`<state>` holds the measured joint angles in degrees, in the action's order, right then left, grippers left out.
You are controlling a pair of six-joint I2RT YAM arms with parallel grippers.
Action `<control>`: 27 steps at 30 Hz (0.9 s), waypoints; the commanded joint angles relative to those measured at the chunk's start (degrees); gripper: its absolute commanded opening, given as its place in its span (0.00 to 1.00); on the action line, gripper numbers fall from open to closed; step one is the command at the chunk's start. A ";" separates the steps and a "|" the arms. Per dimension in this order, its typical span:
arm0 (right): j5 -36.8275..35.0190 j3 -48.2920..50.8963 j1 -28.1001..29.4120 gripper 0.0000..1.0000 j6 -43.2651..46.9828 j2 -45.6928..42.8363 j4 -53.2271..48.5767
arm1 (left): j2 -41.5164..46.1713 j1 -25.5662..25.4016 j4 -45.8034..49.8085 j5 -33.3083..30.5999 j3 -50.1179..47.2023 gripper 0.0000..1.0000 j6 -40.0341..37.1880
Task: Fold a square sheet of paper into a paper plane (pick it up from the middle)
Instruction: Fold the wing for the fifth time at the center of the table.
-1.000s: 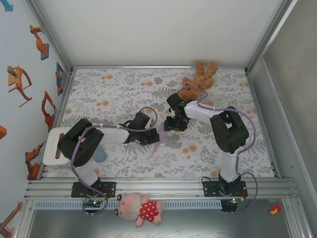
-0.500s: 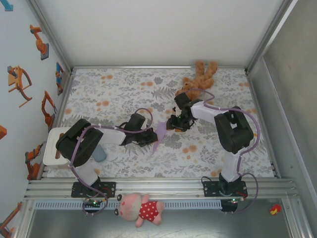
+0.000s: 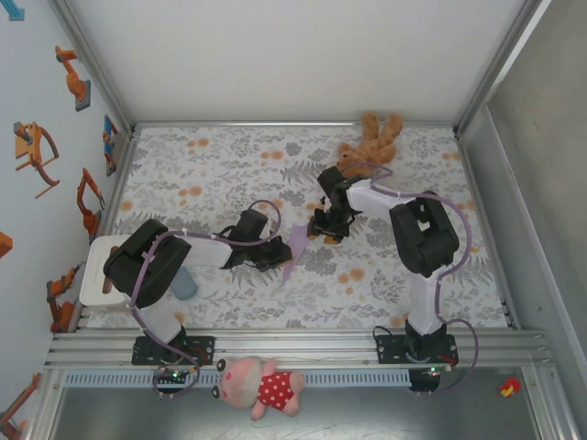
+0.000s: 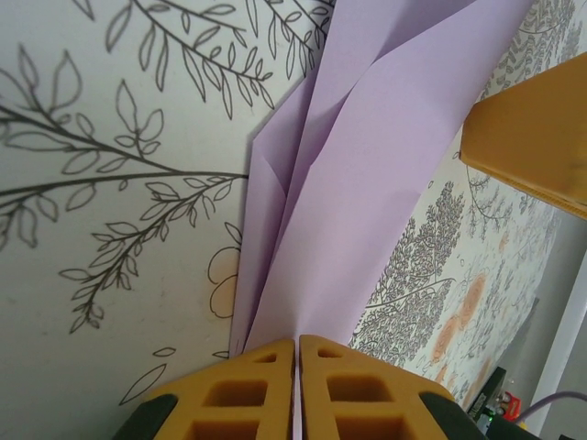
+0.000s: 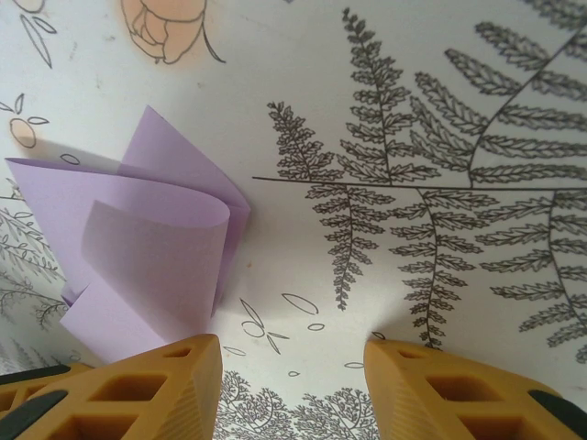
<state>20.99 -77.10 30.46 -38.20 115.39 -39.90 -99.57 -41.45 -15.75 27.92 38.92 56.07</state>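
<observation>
- Left pincer (image 4: 295, 353) is clamped shut on the half-folded paper (image 4: 367, 183), likely anchoring it on the counter (image 4: 110, 229).
- Right pincer (image 5: 292, 356), jaws apart, hovers just right of the paper, probably to press a flap.

I count two arms of mine, so two grippers: my left gripper (image 3: 273, 254) and my right gripper (image 3: 327, 227), each with two orange fingers (image 5: 165, 390). There is one lilac paper plane (image 3: 295, 242). Soft toys make two: one brown teddy bear (image 3: 369, 145) and one pink pig (image 3: 260, 386). I also count one white box (image 3: 94, 275), one grey-blue pad (image 3: 186, 287), one small red object (image 3: 509, 387), and several orange wall stickers (image 3: 73, 78), some too cut off to number.
</observation>
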 commanded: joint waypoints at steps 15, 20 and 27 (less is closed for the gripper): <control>-11.38 -2.87 5.62 0.46 -4.08 12.74 7.54 | 1.16 0.29 7.76 0.76 5.86 0.22 -5.54; -12.37 -3.10 5.91 0.46 -4.34 13.25 6.82 | 0.34 0.31 7.21 0.92 6.93 0.23 -5.58; -12.47 -2.79 5.89 0.46 -4.52 12.46 7.05 | -1.44 0.40 9.21 -0.50 7.76 0.22 -6.32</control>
<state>10.48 -83.53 35.14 -42.50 119.17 -46.89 -99.77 -41.43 -8.88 28.12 45.54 51.59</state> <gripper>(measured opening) 0.463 0.224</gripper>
